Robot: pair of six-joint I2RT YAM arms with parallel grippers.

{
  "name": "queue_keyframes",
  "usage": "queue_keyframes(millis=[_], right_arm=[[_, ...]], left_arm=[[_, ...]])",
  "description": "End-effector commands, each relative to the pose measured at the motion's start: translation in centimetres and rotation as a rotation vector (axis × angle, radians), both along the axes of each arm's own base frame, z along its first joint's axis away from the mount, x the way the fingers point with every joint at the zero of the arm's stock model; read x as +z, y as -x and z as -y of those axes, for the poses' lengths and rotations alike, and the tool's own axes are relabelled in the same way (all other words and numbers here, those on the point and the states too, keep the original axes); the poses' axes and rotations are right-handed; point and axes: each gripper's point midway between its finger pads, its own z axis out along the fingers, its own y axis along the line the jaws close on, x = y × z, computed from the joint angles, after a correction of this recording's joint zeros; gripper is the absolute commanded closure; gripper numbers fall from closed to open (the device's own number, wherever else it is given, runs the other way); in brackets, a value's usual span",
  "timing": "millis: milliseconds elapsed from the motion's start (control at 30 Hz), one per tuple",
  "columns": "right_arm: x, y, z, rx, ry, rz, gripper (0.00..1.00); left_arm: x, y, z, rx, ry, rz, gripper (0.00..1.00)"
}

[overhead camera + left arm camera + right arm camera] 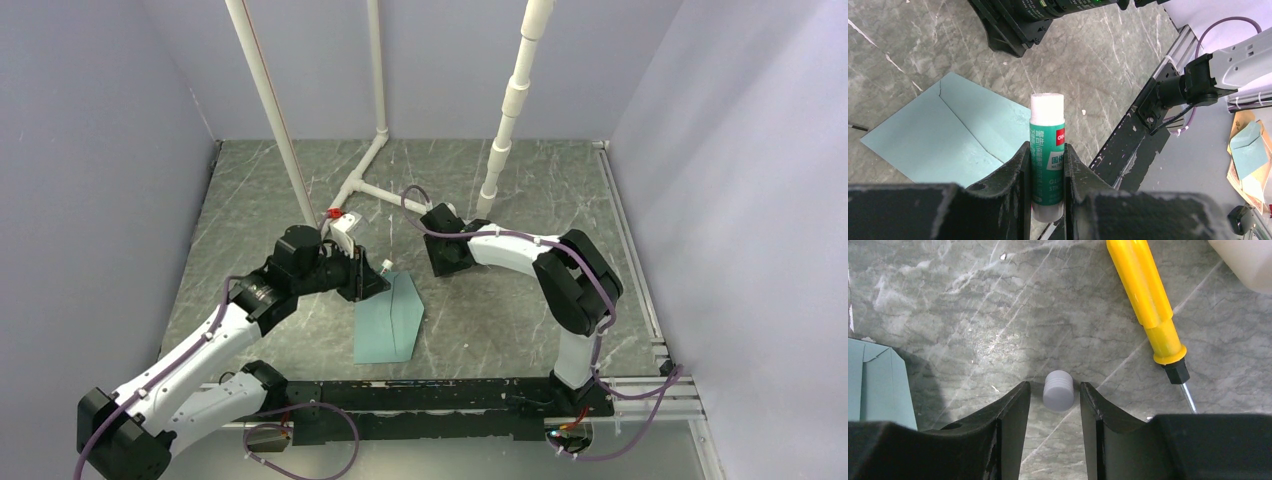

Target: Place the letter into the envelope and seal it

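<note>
The pale teal envelope (383, 325) lies flat on the table in front of the arm bases, with its triangular flap pointing right. It also shows in the left wrist view (943, 137). My left gripper (373, 277) hovers at the envelope's far left corner. It is shut on a green glue stick (1047, 150) whose uncapped white tip (1047, 106) points away from the wrist. My right gripper (1053, 391) is open, low over the table, with the small grey cap (1058, 390) between its fingertips and touching neither. The tan letter is not in view on the table.
A yellow-handled screwdriver (1147, 305) lies right of the cap, and a white object (1248, 260) sits beyond it. White pipes (365, 180) stand at the back. A black rail (430, 395) runs along the near edge. Spare teal and tan papers (1248, 152) lie off the table.
</note>
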Motion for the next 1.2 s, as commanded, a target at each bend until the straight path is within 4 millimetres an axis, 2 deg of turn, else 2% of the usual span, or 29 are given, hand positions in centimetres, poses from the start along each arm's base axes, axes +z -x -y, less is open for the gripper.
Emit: queue_keyframes(millis=[0, 100, 200, 333, 400, 500, 600, 700, 833, 933, 1067, 1167], right_arm=[[0.6, -0.1, -0.5, 0.007, -0.016, -0.011, 0.55], [1.8, -0.4, -0.7, 0.009, -0.032, 0.005, 0.53], [4.0, -0.6, -0.9, 0.006, -0.059, 0.034, 0.49], [8.5, -0.7, -1.0, -0.002, -0.122, 0.106, 0.42], [11.6, -0.4, -1.1, 0.013, -0.184, 0.161, 0.40], [16.2, 1.3, -3.1, 0.140, -0.361, 0.252, 0.37], [21.1, 3.8, -5.0, 0.250, -0.593, 0.322, 0.36], [26.1, 6.2, -6.0, 0.300, -0.828, 0.387, 0.34], [30.6, 9.5, -6.9, 0.293, -1.178, 0.367, 0.26], [31.8, 10.2, -7.4, 0.236, -1.300, 0.313, 0.24], [31.9, 9.9, -8.0, 0.204, -1.297, 0.306, 0.24], [32.1, 10.1, -8.7, 0.230, -1.314, 0.292, 0.30]], left_arm=[[1.7, -0.1, -0.1, 0.009, 0.024, 0.057, 0.98], [1.9, -0.1, -0.3, 0.016, 0.025, 0.061, 0.98], [2.4, -0.1, -0.2, 0.014, 0.038, 0.068, 0.97], [3.4, -0.1, 0.2, -0.001, 0.069, 0.087, 0.98], [3.9, -0.1, 0.5, -0.009, 0.084, 0.098, 0.98], [4.9, 0.1, 1.0, -0.044, 0.118, 0.122, 0.98], [5.9, 0.3, 1.8, -0.097, 0.157, 0.153, 0.98], [6.8, 0.6, 2.3, -0.140, 0.186, 0.183, 0.98], [8.0, 0.2, 2.5, -0.125, 0.223, 0.217, 0.98], [9.2, 0.1, 2.7, -0.123, 0.276, 0.254, 0.97], [9.6, 0.3, 3.1, -0.141, 0.302, 0.245, 0.97], [9.4, 0.5, 3.3, -0.152, 0.312, 0.221, 0.98]])
